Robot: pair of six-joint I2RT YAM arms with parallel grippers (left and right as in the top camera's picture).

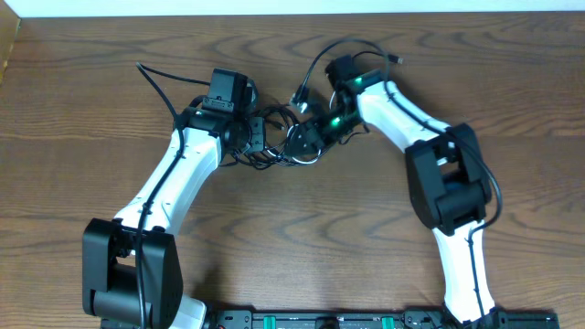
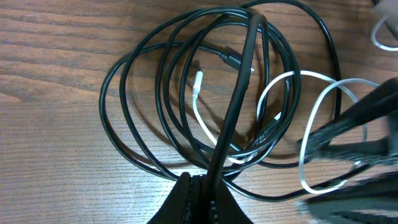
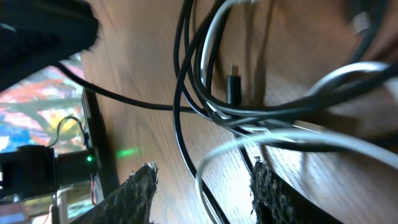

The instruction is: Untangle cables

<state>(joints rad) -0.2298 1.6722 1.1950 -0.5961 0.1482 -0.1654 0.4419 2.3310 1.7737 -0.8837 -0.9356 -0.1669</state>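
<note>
cables (image 2: 239, 87): black loops plus one white cord, tangled on the wooden counter (image 1: 91, 110) between both arms | left pincer (image 2: 200, 185): closed tight on one black strand (pulled straight) | right pincer (image 3: 202, 190): jaws apart, cords passing between.

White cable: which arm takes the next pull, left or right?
Right, probably. The right gripper is open with the white cable running between its fingers, so it only needs to close. The left gripper is shut on a black cable and can act as the anchor.
</note>
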